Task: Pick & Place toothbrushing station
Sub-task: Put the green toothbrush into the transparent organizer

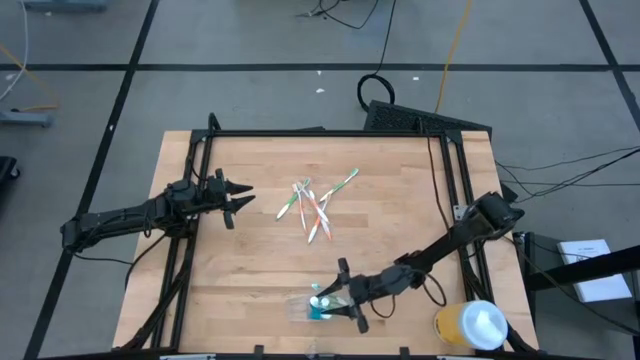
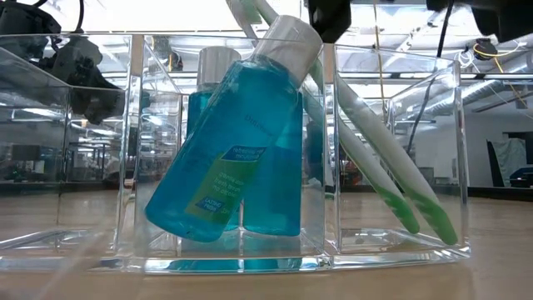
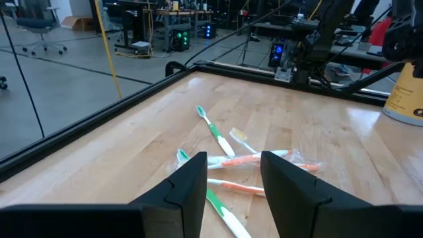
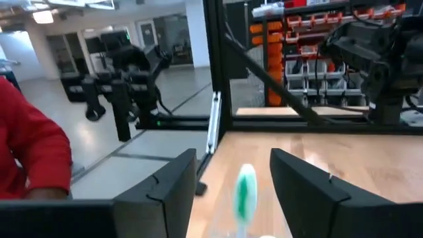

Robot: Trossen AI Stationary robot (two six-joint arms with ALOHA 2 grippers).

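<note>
The toothbrushing station (image 1: 312,306) sits at the 6 o'clock edge of the surface (image 1: 250,260), with the right end effector (image 1: 340,294) right over it. The toothbrush pile (image 1: 315,208) blocks the middle. A yellow cup (image 1: 470,324) stands at 5 o'clock. The 8 o'clock side is bare wood.

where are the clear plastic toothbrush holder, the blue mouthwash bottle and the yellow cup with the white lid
clear plastic toothbrush holder (image 2: 391,150), low view, front wall of its right compartment
blue mouthwash bottle (image 2: 225,150), low view, middle of the leaning body
yellow cup with white lid (image 1: 472,325), high view, on the lid
</note>
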